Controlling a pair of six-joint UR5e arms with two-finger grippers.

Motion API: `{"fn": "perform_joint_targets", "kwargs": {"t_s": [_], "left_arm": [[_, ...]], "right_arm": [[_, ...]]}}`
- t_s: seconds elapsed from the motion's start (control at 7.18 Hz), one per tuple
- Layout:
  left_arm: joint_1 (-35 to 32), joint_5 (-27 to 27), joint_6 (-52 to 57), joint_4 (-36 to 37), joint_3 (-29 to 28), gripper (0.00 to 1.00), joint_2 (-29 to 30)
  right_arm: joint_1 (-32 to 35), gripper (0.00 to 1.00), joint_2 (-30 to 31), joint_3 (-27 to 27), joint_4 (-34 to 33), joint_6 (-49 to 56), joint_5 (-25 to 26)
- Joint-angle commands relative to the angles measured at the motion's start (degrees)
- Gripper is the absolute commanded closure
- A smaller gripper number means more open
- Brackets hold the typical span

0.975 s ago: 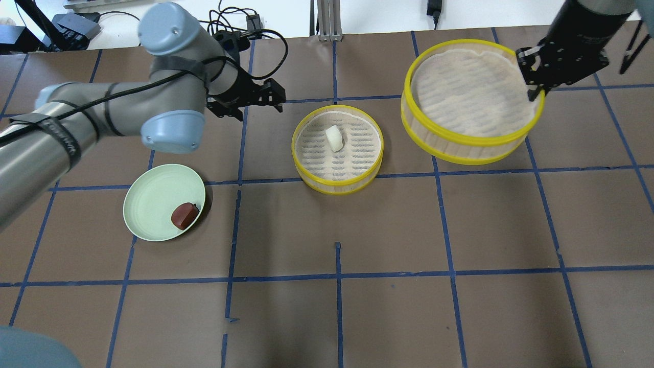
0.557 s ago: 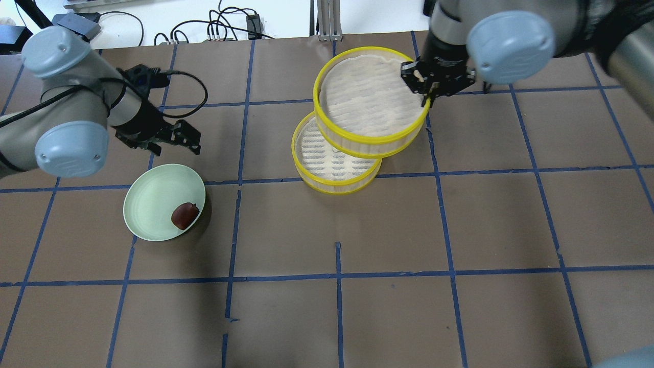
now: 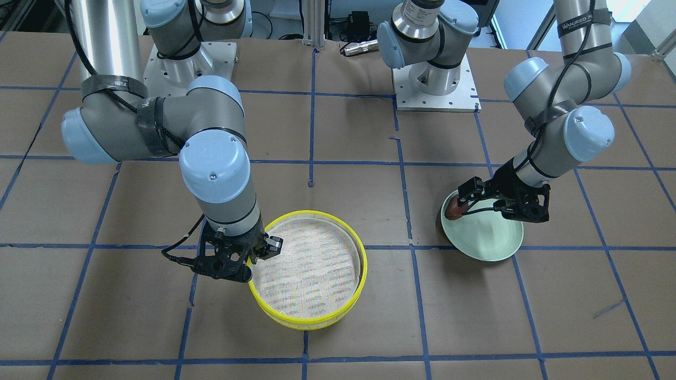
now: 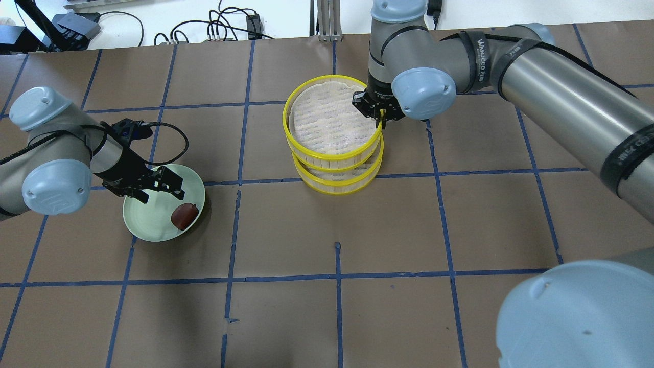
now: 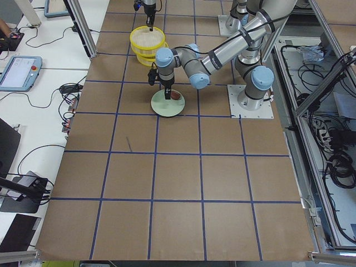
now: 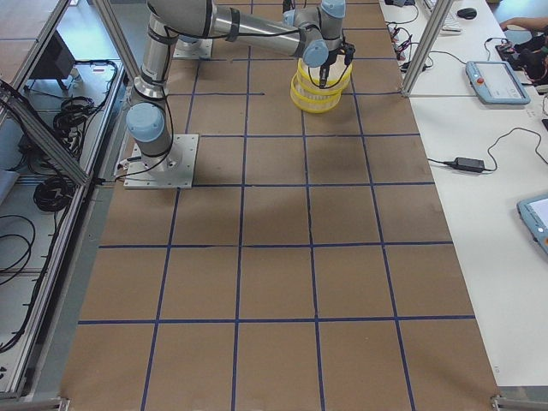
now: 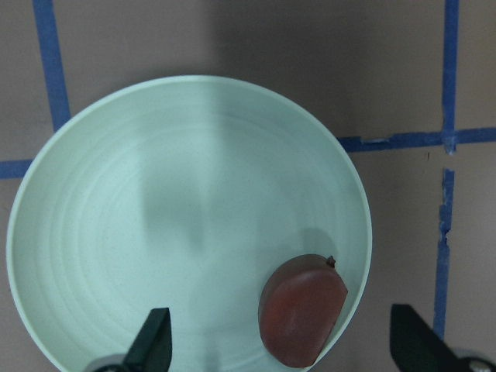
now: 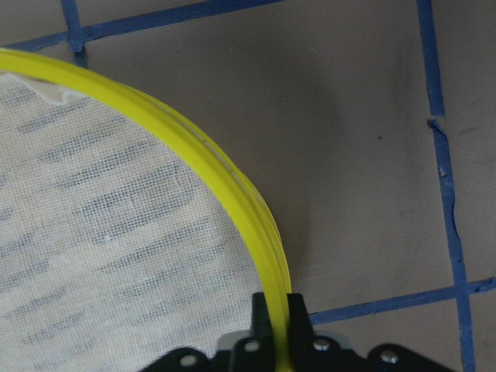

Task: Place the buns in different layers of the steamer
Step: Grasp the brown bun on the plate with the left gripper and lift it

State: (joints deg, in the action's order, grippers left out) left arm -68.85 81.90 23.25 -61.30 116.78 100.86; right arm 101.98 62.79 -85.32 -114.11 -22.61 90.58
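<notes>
Reddish-brown rounded bun, likely soft and light, suits a gentle side pinch by the wide-open left gripper, while the right gripper clamps the yellow-rimmed upper steamer tray.

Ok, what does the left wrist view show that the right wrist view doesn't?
Only the left wrist view: the pale green round plate holding the dark reddish-brown rounded bun, the left tool open above. Only the right wrist view: the yellow-rimmed round steamer tray with whitish mesh floor, its rim pinched by the right tool. Both: the brown table crossed by blue tape lines.
</notes>
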Motion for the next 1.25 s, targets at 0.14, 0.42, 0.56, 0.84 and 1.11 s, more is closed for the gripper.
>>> {"fn": "perform_joint_targets", "kwargs": {"t_s": [0.14, 0.42, 0.56, 0.84, 1.11], "left_arm": [[-0.1, -0.3, -0.3, 0.1, 0.6, 0.05, 3.7], [-0.2, 0.2, -1.4, 0.0, 0.6, 0.63, 3.7], [-1.0, -0.1, -4.7, -0.1, 0.6, 0.81, 3.7], [-2.4, -0.2, -8.0, 0.0, 0.6, 0.98, 3.8], [-2.9, 0.0, -8.2, 0.7, -0.5, 1.00, 1.8]], "right_arm": [[0.3, 0.95, 0.3, -1.1, 0.5, -0.4, 0.5], [0.3, 0.95, 0.2, -1.3, 0.4, -0.2, 0.6], [0.3, 0.95, 0.2, -1.3, 0.5, 0.1, 1.4], [0.3, 0.94, 0.2, -1.8, 0.6, 0.0, 1.7], [0.3, 0.94, 0.4, -2.5, 0.7, -0.4, 1.6]]}}
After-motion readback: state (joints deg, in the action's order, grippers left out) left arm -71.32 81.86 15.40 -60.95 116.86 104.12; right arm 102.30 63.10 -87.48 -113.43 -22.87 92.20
